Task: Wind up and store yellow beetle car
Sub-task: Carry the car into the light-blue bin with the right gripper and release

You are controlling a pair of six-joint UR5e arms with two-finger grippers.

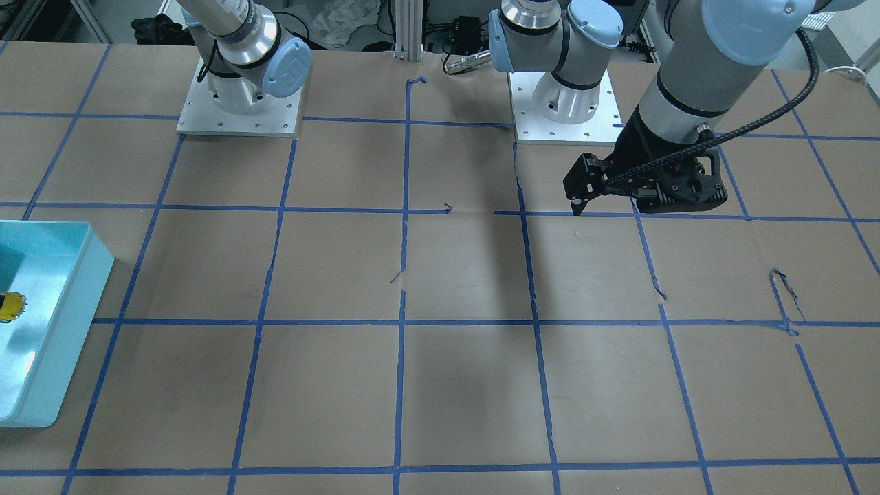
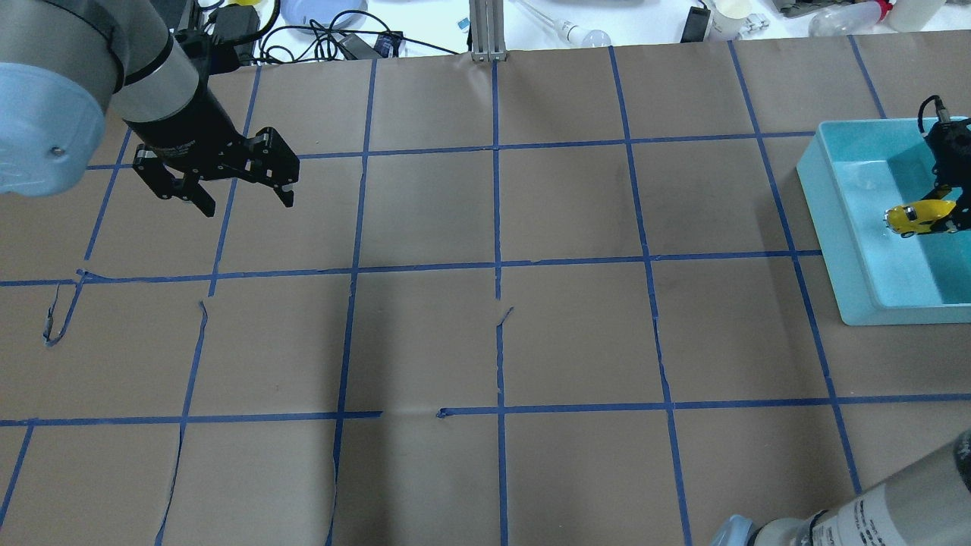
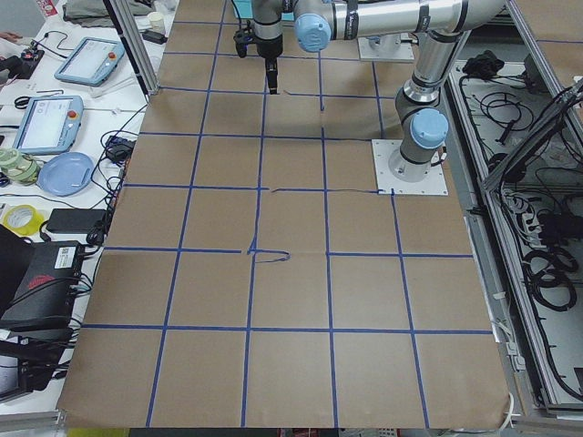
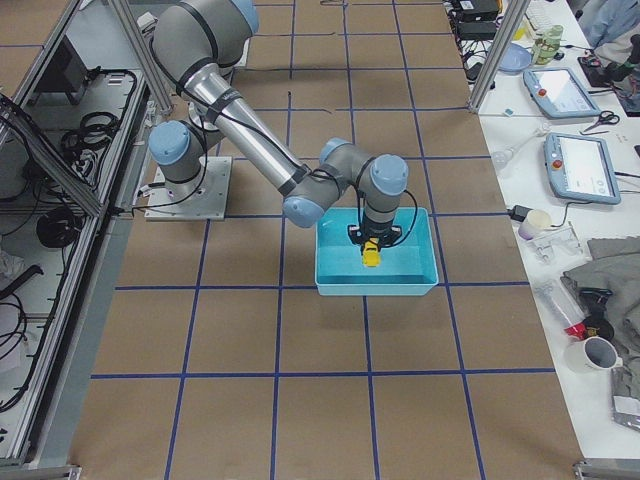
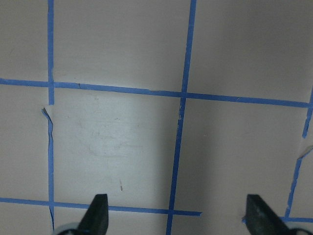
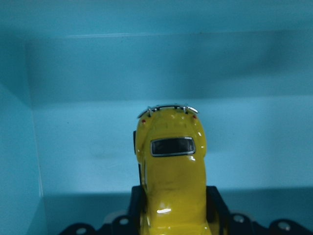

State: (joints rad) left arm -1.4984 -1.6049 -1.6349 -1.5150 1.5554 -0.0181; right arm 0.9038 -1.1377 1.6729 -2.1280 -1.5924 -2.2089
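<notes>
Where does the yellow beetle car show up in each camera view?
Front-facing: yellow beetle car at left edge.
Overhead: car at right edge.
Exterior left: not in it.
Exterior right: car near centre.
Left wrist: not in it.
Right wrist: car at lower centre.
Shared landmark: teal bin around it.

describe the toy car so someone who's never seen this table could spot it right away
Look to the robot's right end of the brown, blue-taped table, where a light teal bin sits. The right gripper reaches down into it, shut on the yellow beetle car. It is the only bright yellow thing in the bin: a tiny rounded body with a dark window and a silver bumper.
</notes>
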